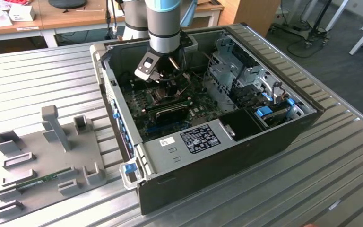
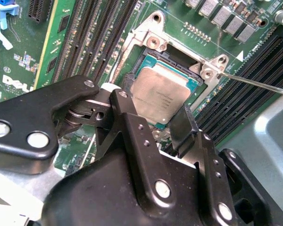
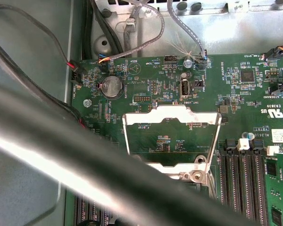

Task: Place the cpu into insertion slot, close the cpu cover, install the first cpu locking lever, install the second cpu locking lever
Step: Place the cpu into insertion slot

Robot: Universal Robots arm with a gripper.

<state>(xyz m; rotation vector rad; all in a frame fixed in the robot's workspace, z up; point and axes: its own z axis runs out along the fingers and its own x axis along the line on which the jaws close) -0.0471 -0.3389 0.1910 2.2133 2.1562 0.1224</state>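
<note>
In the second wrist view the cpu, a flat square chip with a silvery top, lies in the insertion slot, whose metal rim carries two screw tabs. My gripper is shut on the cpu, with one black finger at one edge and the other at the opposite edge. The cpu cover, a thin hollow silvery frame, stands swung open in the first wrist view. A thin metal locking lever sticks out beside the slot. In the exterior view the gripper reaches down into the open computer case.
Long black memory slots flank the socket on the green motherboard. Cables hang near the case's rear wall. A blurred dark bar crosses the first wrist view. A grey fixture plate lies on the metal table at the exterior view's left.
</note>
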